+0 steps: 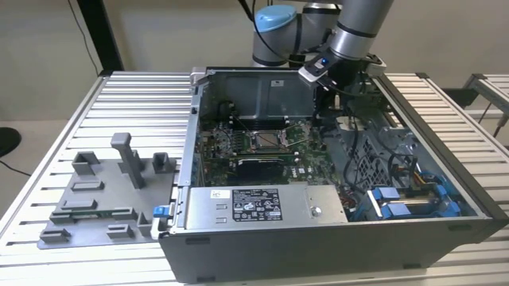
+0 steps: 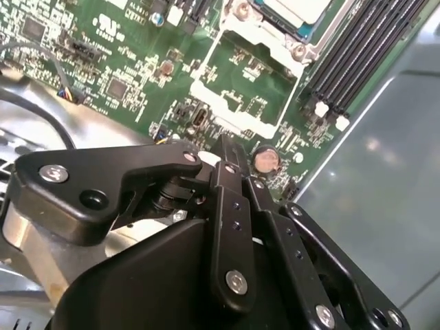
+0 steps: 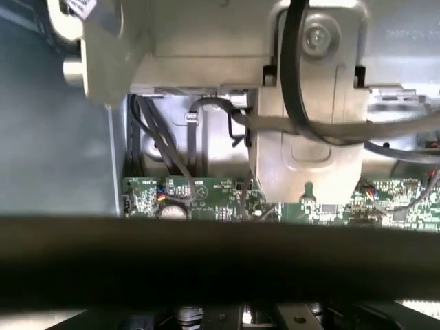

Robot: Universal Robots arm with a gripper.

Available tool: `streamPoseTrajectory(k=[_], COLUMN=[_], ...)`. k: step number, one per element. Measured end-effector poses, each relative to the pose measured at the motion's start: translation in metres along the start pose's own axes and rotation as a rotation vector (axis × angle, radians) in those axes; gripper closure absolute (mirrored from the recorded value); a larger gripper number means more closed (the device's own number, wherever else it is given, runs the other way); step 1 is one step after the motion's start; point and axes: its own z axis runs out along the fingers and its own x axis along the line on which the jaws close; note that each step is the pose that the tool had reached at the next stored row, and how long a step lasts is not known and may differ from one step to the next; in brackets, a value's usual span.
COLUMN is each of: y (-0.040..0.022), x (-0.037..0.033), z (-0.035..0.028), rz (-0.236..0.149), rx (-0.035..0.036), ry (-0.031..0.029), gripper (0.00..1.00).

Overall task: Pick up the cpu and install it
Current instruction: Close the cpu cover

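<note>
Gripper: fingers drawn together, nothing between them, low inside computer case, over motherboard.
cpu: lying flat on motherboard, apart.

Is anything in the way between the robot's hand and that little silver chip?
Only a swung-open metal frame lies between the hand and the cpu, which seems already seated beyond it. Nothing else visible blocks the way.

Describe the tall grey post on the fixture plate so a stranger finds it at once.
Beside the open computer case, on the exterior view's left, a grey fixture plate lies on the slatted table. The post stands upright on it and alone rises well above the low blocks around it.
</note>
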Motion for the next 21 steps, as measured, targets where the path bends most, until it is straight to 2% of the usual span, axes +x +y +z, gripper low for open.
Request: streamPoseTrajectory(k=[3, 10, 17, 21], y=[0.0040, 0.0060, 0.0088, 0.0097], x=[0.0001, 0.0001, 0.0001, -0.0011], z=[0.0011, 0.0050, 0.0183, 0.0242], rz=[-0.006, -0.019, -0.021, -0.021], rx=[0.0038, 0.0136, 0.0184, 0.0275], ry=[0.0048, 0.0187, 0.0193, 0.0193], gripper=[1.00, 1.00, 1.00, 1.00])
